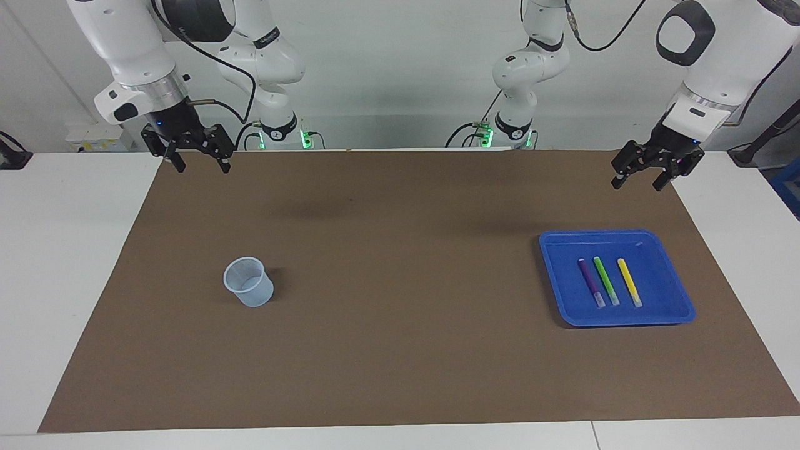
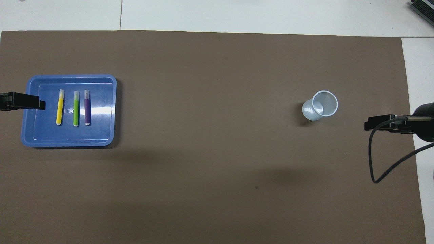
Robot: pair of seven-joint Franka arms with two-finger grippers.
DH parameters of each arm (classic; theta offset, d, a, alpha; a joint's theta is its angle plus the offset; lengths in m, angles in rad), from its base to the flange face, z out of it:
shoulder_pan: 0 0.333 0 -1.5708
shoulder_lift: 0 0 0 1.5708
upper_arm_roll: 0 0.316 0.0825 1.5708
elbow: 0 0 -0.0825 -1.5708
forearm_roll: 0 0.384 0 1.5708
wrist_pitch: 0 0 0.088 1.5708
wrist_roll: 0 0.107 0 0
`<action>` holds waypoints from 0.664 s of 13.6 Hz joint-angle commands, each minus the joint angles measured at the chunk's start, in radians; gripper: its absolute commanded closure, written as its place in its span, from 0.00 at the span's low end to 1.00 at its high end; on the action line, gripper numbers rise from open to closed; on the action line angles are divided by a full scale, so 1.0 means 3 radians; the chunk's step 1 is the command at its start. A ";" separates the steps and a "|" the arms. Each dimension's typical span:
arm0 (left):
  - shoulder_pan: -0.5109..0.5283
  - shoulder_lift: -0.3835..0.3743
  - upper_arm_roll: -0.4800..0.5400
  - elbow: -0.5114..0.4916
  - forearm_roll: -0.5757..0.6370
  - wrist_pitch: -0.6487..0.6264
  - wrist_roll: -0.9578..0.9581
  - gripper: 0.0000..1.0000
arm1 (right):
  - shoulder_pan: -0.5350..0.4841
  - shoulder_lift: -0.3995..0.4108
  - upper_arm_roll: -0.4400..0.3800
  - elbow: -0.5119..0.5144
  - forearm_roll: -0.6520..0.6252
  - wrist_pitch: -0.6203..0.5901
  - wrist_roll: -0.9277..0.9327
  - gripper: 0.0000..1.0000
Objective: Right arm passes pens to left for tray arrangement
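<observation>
Facing view, read from the right arm's end of the table across to the left arm's. Right gripper up in the air over the brown mat toward that end, about midway between the table's robot edge and its outer edge, fingers spread wide, nothing between them, well apart from every pen. Translucent bluish cup upright on the mat, farther from the robots than that gripper, toward the right arm's end, no pen in it. Bare mat across the middle of the table. Blue tray flat on the mat near the left arm's end, about midway between the table's robot edge and its outer edge. Three pens inside, side by side, roughly parallel, not touching one another: purple pen nearest the table's middle, green pen in the centre, yellow pen nearest the left arm's end. Pale ends all pointing away from the robots. Left gripper raised over the mat toward that end, fingers wide apart and empty, well clear of the tray and its pens, tray lying about as far out from the robots as the spot below the fingers. Overhead view: left gripper's tip overlapping the tray's end rim only by height, no contact. White tabletop showing around the mat.
</observation>
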 commanded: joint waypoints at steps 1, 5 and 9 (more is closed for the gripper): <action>0.0033 -0.0114 0.0005 -0.0016 -0.0015 -0.0179 0.0043 0.00 | -0.0023 -0.0066 0.0010 -0.0058 0.0006 -0.0018 -0.0119 0.00; 0.0028 -0.0232 0.0000 -0.0011 0.0072 -0.0491 0.0043 0.00 | -0.0028 -0.0071 0.0010 -0.0053 0.0006 -0.0013 -0.0124 0.00; 0.0028 -0.0273 0.0000 -0.0011 0.0072 -0.0528 0.0038 0.00 | -0.0028 -0.0071 0.0010 -0.0053 0.0006 0.0028 -0.0124 0.00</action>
